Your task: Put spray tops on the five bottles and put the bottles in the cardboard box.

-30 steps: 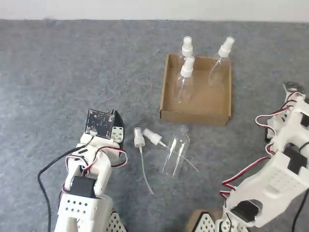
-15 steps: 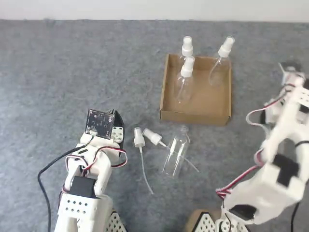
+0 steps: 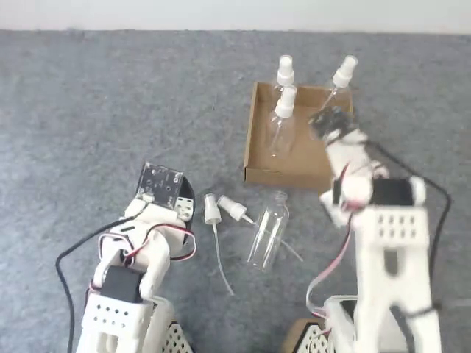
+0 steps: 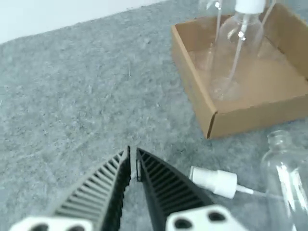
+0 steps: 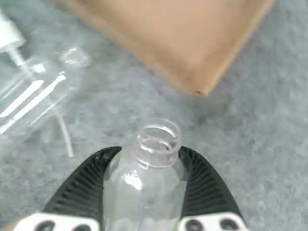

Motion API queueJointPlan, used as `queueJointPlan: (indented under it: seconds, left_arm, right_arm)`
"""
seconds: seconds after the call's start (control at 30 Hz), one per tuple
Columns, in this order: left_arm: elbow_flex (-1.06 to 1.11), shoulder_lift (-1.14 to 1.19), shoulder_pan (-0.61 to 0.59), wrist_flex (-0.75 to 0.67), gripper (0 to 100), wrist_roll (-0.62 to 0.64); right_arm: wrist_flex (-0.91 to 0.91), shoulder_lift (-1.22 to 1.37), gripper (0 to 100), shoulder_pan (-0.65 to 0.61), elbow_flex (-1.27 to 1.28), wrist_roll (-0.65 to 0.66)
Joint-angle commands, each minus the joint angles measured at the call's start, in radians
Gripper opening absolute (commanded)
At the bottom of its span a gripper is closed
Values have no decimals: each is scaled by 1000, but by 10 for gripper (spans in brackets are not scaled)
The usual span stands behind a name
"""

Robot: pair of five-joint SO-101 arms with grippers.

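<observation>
Three clear bottles with white spray tops [image 3: 283,121] stand in the cardboard box [image 3: 251,140]. In front of the box an open clear bottle [image 3: 266,234] lies on its side, with two loose spray tops [image 3: 212,209] and their long tubes beside it. My left gripper [image 4: 133,157] is shut and empty above the carpet, a short way from one spray top [image 4: 214,180]. My right gripper [image 5: 149,156] is shut on an upright open bottle [image 5: 155,142] without a top, close to the box's near corner [image 5: 197,89]. The right arm [image 3: 383,220] covers part of the box's right side.
Grey carpet [image 3: 110,110] covers the whole table, with wide bare room to the left of the box. A brown object [image 3: 298,332] shows at the front edge between the arm bases. Cables loop around both arms.
The right arm has swung from the table's right edge leftward to the box's near right corner. The left arm has shifted only slightly.
</observation>
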Motion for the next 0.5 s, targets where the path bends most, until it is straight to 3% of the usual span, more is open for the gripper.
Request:
queueJointPlan:
  seconds: [0.0,0.23,0.47]
  left_arm:
    - [-189,199,18,63,13,-20]
    - [-522,744,-6,187,47,-44]
    - [-608,1157,-48,48,160,-43]
  right_arm:
    - [-28,-180,6,-99,109,-15]
    - [-124,-271,6,-272,258,-124]
    - [-165,-282,6,-286,287,-163]
